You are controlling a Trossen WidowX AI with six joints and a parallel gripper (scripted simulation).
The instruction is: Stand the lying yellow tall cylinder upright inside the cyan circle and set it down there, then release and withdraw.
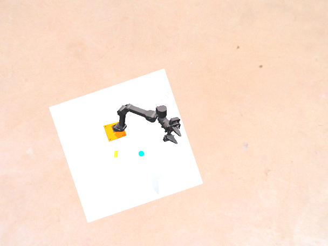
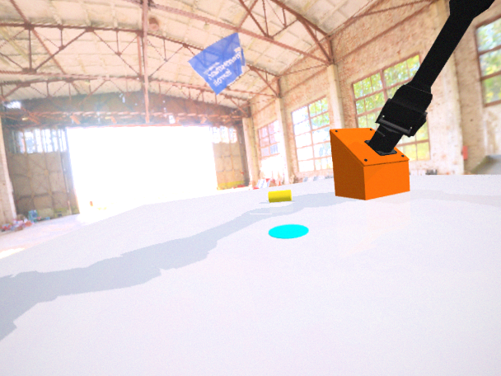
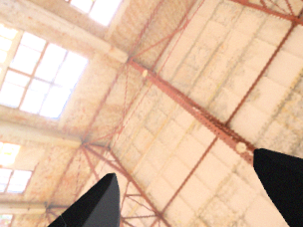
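The yellow cylinder (image 1: 116, 154) (image 2: 279, 195) lies on its side on the white table, apart from the cyan circle. The cyan circle (image 1: 141, 153) (image 2: 288, 231) is flat on the table with nothing standing on it. My gripper (image 1: 178, 139) (image 3: 186, 170) is open, with nothing between its fingers. It is raised high above the table, toward the right edge in the top view, far from the cylinder. The wrist view shows only the two fingers and the building's roof and windows. The gripper is outside the exterior view.
The white table (image 1: 108, 189) (image 2: 206, 309) has its edges in view in the top view. The orange base block (image 1: 109, 133) (image 2: 348, 173) carries the arm and stands near the cylinder. The dark arm (image 1: 138, 110) (image 2: 441, 49) reaches up from it.
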